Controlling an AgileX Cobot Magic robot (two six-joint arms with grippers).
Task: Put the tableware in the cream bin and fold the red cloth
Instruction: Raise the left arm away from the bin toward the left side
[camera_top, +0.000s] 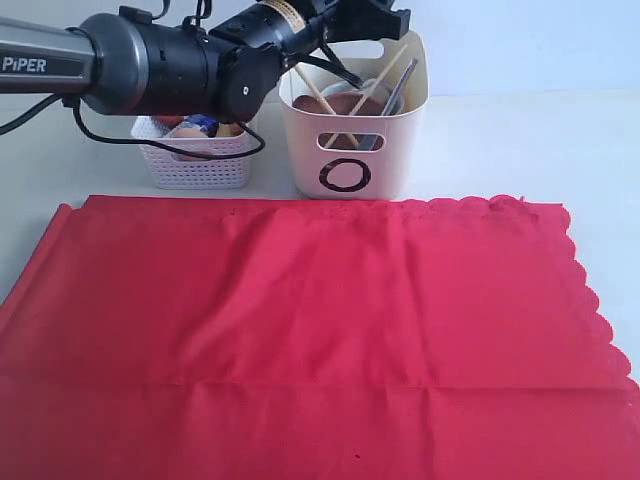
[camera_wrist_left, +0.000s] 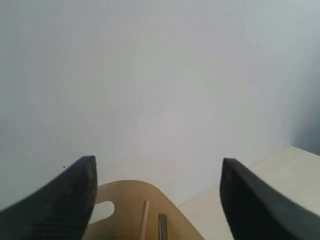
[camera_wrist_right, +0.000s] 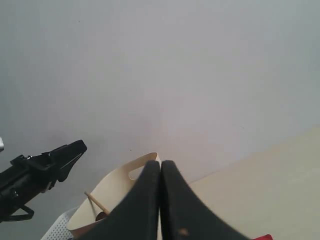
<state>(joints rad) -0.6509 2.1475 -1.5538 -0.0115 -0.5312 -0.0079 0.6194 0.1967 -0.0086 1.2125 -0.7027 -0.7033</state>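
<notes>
The red cloth (camera_top: 320, 340) lies spread flat over the worktop's near part. The cream bin (camera_top: 392, 140) stands just past the cloth's far edge, holding wooden chopsticks (camera_top: 320, 97). Above the bin, the left gripper (camera_wrist_left: 158, 161) has its fingers apart and empty. The right gripper (camera_wrist_right: 160, 167) has its fingers pressed together.

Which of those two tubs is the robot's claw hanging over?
The tall cream bin with the black ring; the left gripper is above it. The low white basket sits beside it.

Black left pincer (camera_wrist_left: 158, 161) — grey-black arm (camera_top: 150, 62) (PiPER)
</notes>
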